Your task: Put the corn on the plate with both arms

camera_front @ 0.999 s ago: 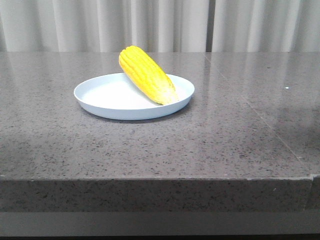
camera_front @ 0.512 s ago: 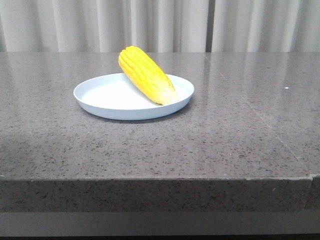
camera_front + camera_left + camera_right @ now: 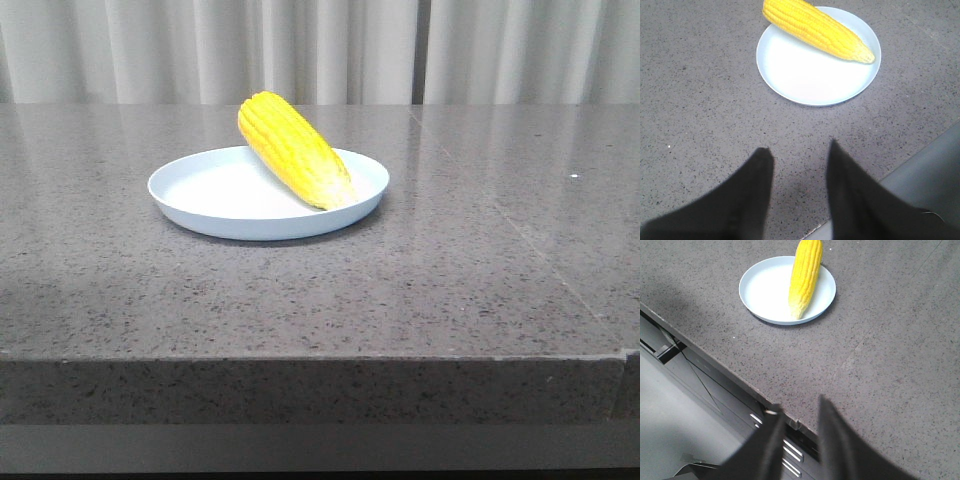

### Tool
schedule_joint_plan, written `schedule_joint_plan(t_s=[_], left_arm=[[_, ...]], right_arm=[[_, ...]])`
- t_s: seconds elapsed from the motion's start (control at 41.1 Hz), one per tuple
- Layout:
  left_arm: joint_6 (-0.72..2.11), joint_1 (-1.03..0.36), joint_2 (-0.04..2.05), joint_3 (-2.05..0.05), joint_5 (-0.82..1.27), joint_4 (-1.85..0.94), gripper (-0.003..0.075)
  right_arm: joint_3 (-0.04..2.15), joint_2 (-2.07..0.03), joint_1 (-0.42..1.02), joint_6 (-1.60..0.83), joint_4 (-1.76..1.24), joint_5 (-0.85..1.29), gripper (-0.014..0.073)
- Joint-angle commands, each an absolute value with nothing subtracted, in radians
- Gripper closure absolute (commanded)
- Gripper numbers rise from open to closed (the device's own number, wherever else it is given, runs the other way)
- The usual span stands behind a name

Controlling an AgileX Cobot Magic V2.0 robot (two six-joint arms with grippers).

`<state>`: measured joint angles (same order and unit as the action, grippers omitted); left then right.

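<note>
Lying diag. on plate: corn, pale tip front-right; both claws released.

Left hand and right hand parted, empty

Plate sits on the bench, left of centre. Corn lies in the plate's right half, thick end propped on the far rim, tip pointing toward the near right rim.
</note>
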<state>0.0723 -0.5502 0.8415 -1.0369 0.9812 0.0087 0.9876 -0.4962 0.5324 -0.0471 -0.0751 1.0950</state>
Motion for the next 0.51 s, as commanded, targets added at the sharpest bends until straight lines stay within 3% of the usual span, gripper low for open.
schedule_joint_plan(t_s=[0.0, 0.049, 0.097, 0.487], left_arm=[[0.062, -0.557, 0.840, -1.061, 0.916, 0.007, 0.0623], [0.062, -0.557, 0.840, -1.061, 0.916, 0.007, 0.0681], [0.062, -0.557, 0.840, -1.061, 0.916, 0.007, 0.0734], [0.062, -0.557, 0.840, -1.061, 0.916, 0.007, 0.0741]], right_arm=[[1.008, -0.503, 0.528, -0.046, -0.064, 1.013, 0.0604], [1.008, -0.503, 0.528, -0.046, -0.064, 1.005, 0.0677], [1.008, -0.503, 0.528, -0.046, -0.064, 0.992, 0.0676], [1.008, -0.503, 0.528, -0.046, -0.064, 0.977, 0.0680]])
